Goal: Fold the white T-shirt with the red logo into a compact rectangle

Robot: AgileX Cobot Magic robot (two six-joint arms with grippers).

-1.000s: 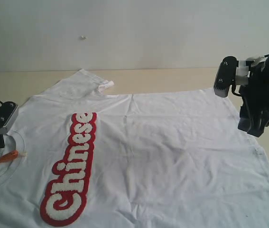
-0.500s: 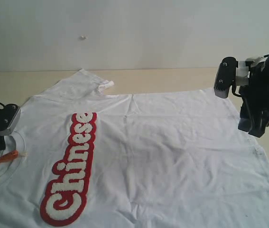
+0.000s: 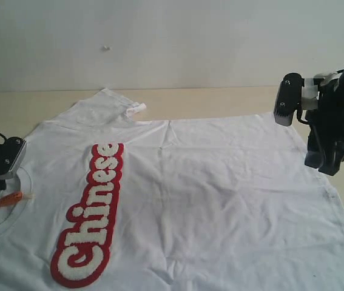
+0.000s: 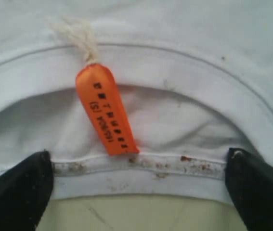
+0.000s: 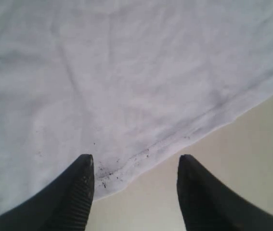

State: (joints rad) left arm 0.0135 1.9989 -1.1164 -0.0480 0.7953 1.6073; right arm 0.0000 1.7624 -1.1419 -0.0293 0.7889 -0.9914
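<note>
We see the white T-shirt [image 3: 220,200] lying flat, the red logo [image 3: 93,212] upward (puffy white letters). The left gripper [image 4: 138,156] and the right gripper [image 5: 136,161] show jaws spread, empty.

Your left gripper [image 4: 138,159] sits low at the left, jaws spread wide. Your right gripper [image 5: 135,161] points downward on the right, raised, with jaws parted about halfway.

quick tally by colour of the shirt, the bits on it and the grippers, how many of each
white T-shirt: 1
red logo: 1
orange neck tag: 1
black grippers: 2 (left gripper, right gripper)
total: 5
</note>
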